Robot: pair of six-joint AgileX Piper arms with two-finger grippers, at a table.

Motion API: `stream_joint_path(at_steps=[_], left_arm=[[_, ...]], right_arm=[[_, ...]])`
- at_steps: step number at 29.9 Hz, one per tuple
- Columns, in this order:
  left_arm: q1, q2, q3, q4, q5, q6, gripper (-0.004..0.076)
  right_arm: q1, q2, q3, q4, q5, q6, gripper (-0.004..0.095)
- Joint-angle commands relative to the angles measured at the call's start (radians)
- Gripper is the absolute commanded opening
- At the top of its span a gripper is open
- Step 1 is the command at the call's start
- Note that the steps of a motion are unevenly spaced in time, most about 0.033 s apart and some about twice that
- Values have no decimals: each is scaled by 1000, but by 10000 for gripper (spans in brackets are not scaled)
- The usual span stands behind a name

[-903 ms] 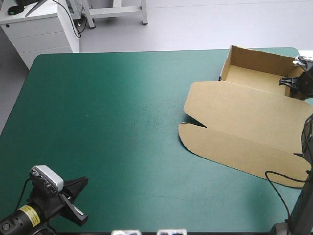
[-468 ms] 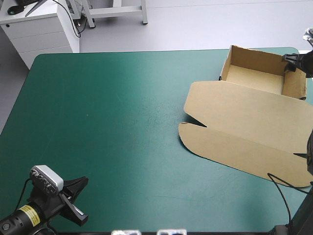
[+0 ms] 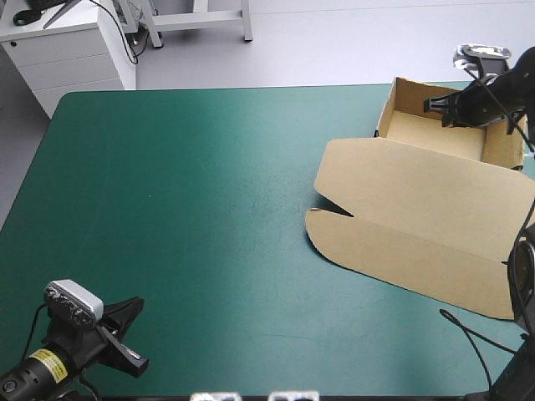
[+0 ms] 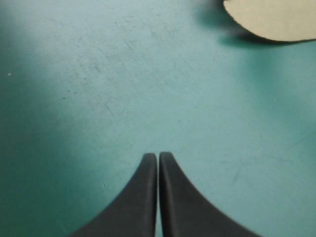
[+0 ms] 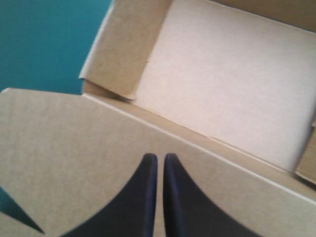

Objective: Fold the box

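Two grippers, both holding nothing. The box [image 3: 418,209] lies on the teal-green cover [image 3: 192,217] w/ its tray [image 3: 439,134] already formed: walls up all round, floor bare, nothing over it. The lid [image 3: 418,225] lies flat on the cover, joined to the tray's long wall along one fold. Past a crease the lid runs on into a second panel w/ rounded corners, & a notch cuts into the lid's edge at that crease.

The right gripper [image 5: 160,158] hangs over the box, above the tray. Its black fingers are nearly shut, a slim gap left at the tips, no board btwn them. Its wrist view looks past the tips at the lid near the fold, w/ the tray floor ahead & a tucked end wall w/ an inward flap to one side. Can't tell how high the tips are above the board.

The left gripper [image 4: 158,157] is well apart from the box, out beyond the lid's free end, over bare cover. Its fingers meet in one point & grip nothing. Only a rounded corner of the lid shows far ahead of it, w/ a shadow on the cover.
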Motion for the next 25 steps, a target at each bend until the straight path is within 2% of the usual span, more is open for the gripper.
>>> stream_joint_path(at_steps=[1,4,11,18,25], left_arm=[[70,10,-28,-5,-66,-2,-8],[117,10,-28,-5,-66,-2,-8],[169,10,-28,-5,-66,-2,-8],[235,6,-28,-5,-66,-2,-8],[312,-90,-28,-5,-66,-2,-8]], right_arm=[[53,-88,4,58,-1,-25,-19],[97,-117,24,69,-13,-49,-18],[188,-239,162,66,-132,-58,-19],[204,-446,451,41,-328,-62,-19],[204,-643,778,43,-516,-75,-19]])
